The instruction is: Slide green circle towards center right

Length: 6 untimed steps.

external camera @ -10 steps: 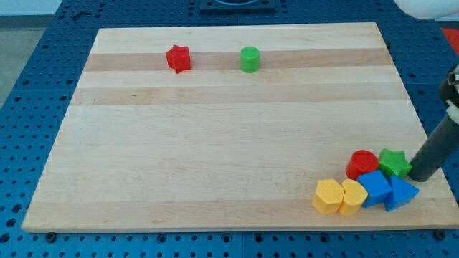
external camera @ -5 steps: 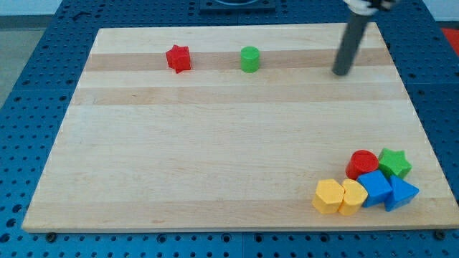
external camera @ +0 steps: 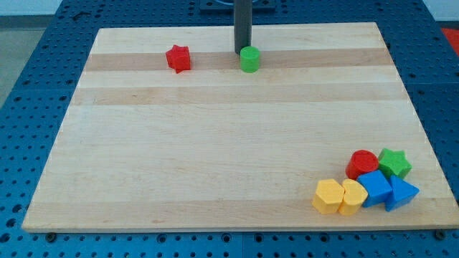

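The green circle (external camera: 249, 59) sits on the wooden board (external camera: 215, 143) near the view's top, a little right of middle. My tip (external camera: 241, 51) is just above and slightly left of the green circle, touching or nearly touching its top-left edge. The dark rod rises straight up out of the view's top.
A red star (external camera: 178, 58) lies left of the green circle. At the bottom right is a cluster: a red circle (external camera: 362, 164), a green star (external camera: 395, 163), a blue block (external camera: 374, 188), a blue triangle-like block (external camera: 401, 193) and two yellow blocks (external camera: 328, 196) (external camera: 353, 197).
My tip moved from beside the green star at the bottom right, up to the top right, then left to just behind the green circle. No block has moved.
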### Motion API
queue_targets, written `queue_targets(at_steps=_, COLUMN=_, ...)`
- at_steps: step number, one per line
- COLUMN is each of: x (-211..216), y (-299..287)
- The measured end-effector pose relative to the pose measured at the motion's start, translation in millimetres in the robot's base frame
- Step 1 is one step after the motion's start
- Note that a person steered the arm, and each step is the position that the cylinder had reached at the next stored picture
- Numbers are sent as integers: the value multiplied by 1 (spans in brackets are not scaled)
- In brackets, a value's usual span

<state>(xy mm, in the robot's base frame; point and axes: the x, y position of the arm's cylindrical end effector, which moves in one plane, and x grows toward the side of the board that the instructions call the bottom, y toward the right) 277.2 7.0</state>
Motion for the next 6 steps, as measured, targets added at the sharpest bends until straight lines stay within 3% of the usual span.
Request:
queue_targets(at_steps=3, x=77, y=7)
queue_targets(at_steps=6, x=79, y=50)
